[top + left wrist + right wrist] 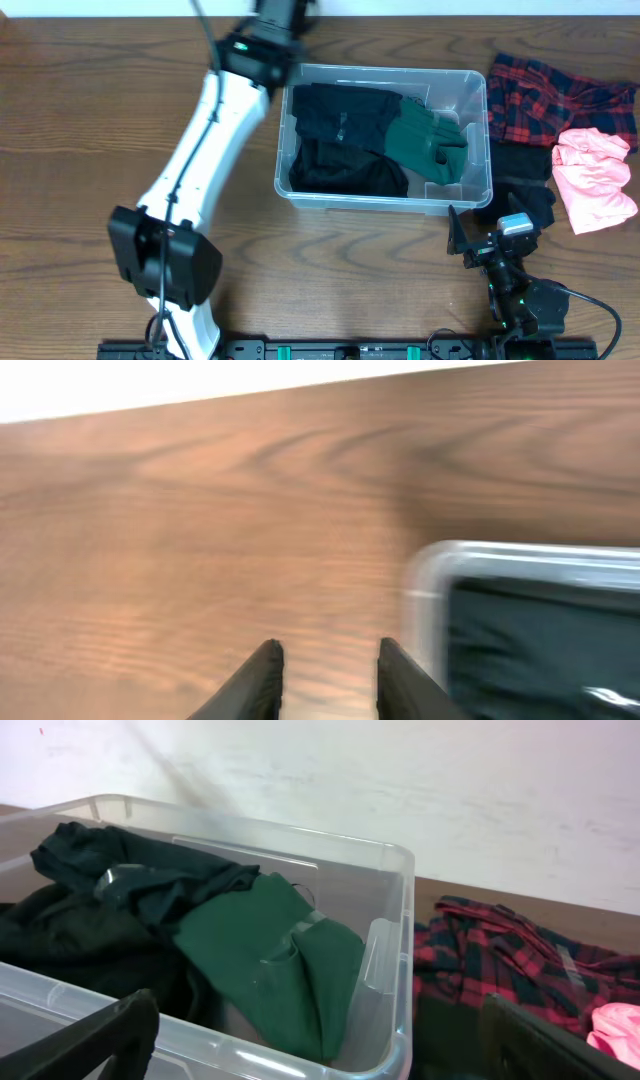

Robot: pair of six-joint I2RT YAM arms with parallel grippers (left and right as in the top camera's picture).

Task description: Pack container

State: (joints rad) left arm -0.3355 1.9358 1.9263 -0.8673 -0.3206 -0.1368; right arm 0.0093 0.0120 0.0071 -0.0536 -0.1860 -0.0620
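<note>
The container (478, 150) is a clear rectangular bin in the middle of the table. Inside it lie black clothes (340, 140) and a dark green garment (425, 140). My left gripper (330, 650) hovers over bare wood just outside the container's far left corner (432, 565); it is open a little and holds nothing. In the overhead view the left arm (215, 130) reaches up to that corner, blurred. My right gripper (320, 1055) stands wide open and empty at the container's near right corner (400, 860).
To the right of the bin lie a red-and-black plaid garment (555, 95), a pink garment (595, 175) and a black cloth (525, 190). Bare wooden table (80, 120) stretches to the left. A white wall (450, 780) stands behind the table.
</note>
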